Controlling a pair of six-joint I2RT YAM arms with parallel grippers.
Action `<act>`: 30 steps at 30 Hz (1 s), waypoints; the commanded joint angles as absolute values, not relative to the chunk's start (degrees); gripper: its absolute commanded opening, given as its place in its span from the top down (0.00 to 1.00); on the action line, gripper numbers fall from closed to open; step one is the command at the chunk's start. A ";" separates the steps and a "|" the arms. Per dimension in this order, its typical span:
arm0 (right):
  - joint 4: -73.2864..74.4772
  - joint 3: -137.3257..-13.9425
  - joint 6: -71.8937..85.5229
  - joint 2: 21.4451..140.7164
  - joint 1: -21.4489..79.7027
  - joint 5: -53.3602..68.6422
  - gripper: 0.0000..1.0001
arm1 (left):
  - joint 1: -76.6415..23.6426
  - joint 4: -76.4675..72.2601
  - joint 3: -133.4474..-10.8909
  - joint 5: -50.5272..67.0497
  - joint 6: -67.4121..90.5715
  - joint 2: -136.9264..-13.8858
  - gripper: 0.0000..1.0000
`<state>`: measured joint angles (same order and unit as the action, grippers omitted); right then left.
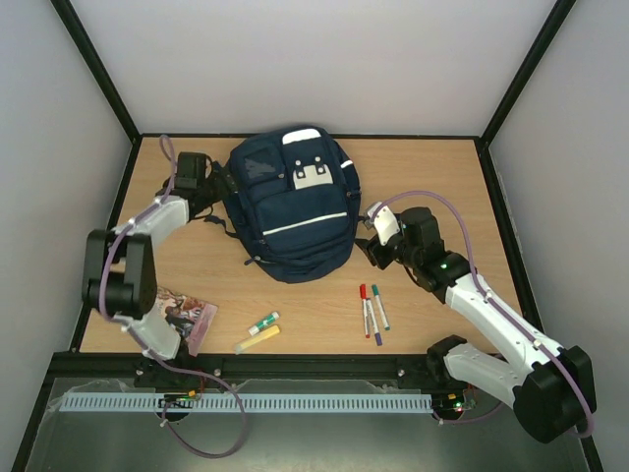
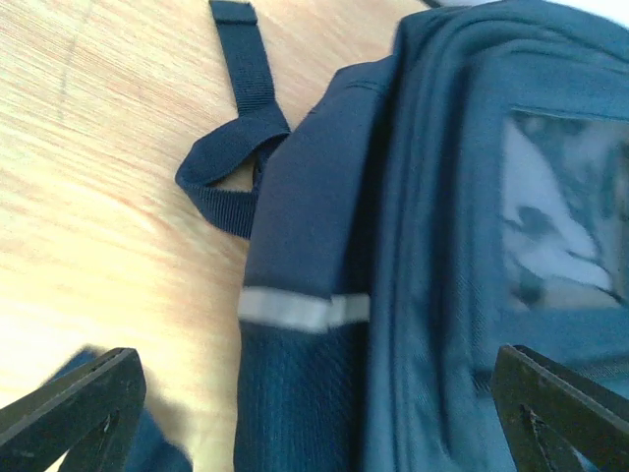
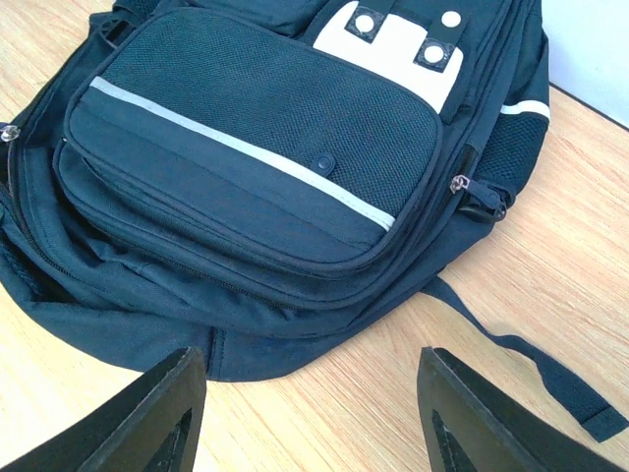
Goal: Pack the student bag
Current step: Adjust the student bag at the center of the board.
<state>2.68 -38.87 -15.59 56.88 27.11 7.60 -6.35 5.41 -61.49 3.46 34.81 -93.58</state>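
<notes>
The student bag, navy with white stripes and a grey-white patch, lies flat in the middle of the table. My left gripper is at its left side, open. In the left wrist view the fingers stand wide apart, with the bag's side panel and its white stripe between and beyond them. My right gripper sits off the bag's lower right edge, open. In the right wrist view its fingers stand over bare wood, just short of the bag. Neither gripper holds anything.
Three markers lie on the wood in front of the bag, and two short yellow and green-white sticks lie to their left. A picture booklet lies beside the left arm's base. A loose strap trails off the bag's corner.
</notes>
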 commanded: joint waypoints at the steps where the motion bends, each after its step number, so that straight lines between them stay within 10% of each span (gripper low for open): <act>1: 3.20 -38.11 -14.97 56.43 26.89 9.47 0.40 | -5.10 0.34 -68.41 9.08 35.14 -103.53 0.01; 20: 2.91 -38.63 -16.07 63.01 26.89 9.98 0.40 | -19.59 4.92 -102.63 27.86 29.65 -134.66 0.03; 30: 3.16 -38.73 -16.17 63.00 26.90 10.43 0.40 | -19.61 13.73 -96.24 6.66 28.47 -120.02 0.01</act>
